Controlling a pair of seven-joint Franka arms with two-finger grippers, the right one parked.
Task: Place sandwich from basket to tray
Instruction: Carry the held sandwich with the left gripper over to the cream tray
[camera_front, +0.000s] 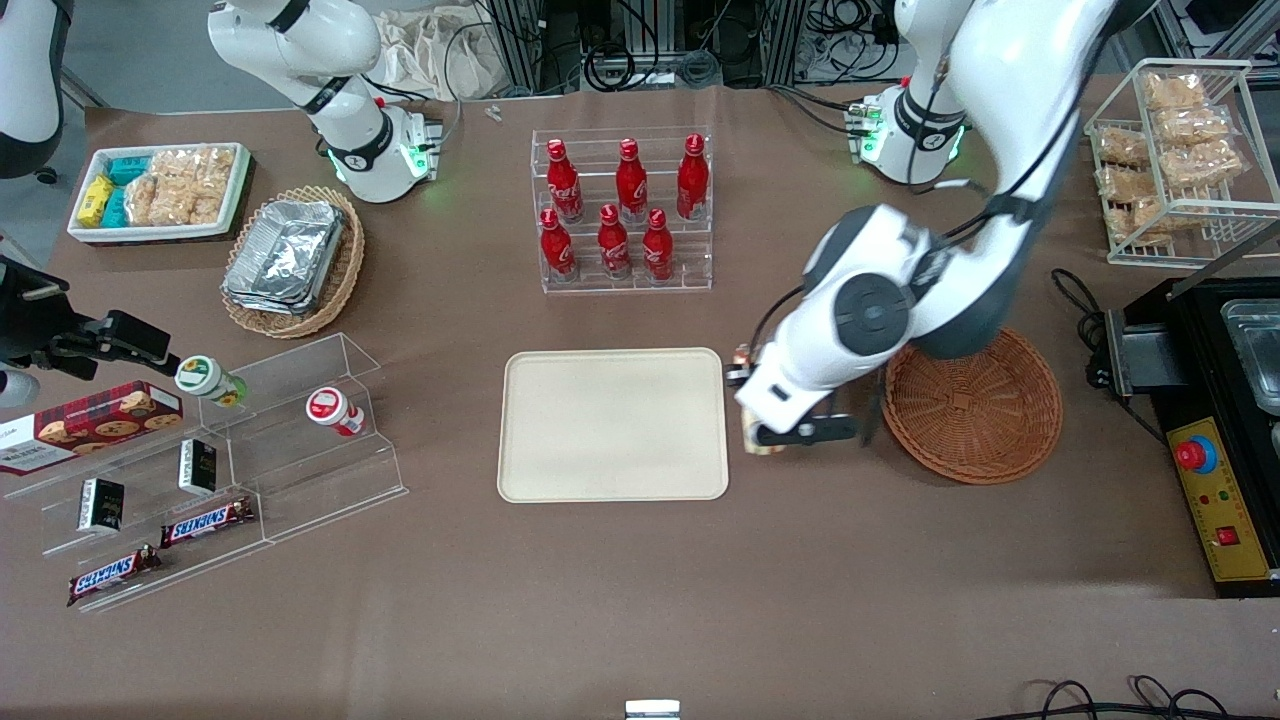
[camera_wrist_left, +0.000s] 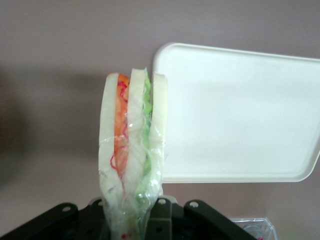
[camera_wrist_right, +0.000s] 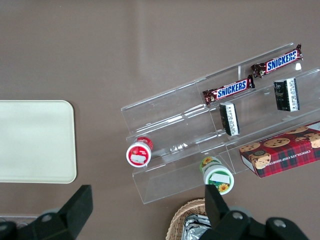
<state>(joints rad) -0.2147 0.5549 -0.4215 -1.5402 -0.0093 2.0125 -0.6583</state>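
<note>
Brown table (camera_front: 620, 600): end effector (camera_front: 765, 435) w/ sandwich (camera_wrist_left: 131, 160) just beside tray (camera_front: 612, 424) edge.

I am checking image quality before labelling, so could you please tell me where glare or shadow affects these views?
Left wrist view: the cream-beige rectangular tray is washed out nearly white, and the gripper holds the plastic-wrapped triangular sandwich, its film glinting. Front view: the arm throws a soft shadow on the round reddish-brown wicker basket.
</note>
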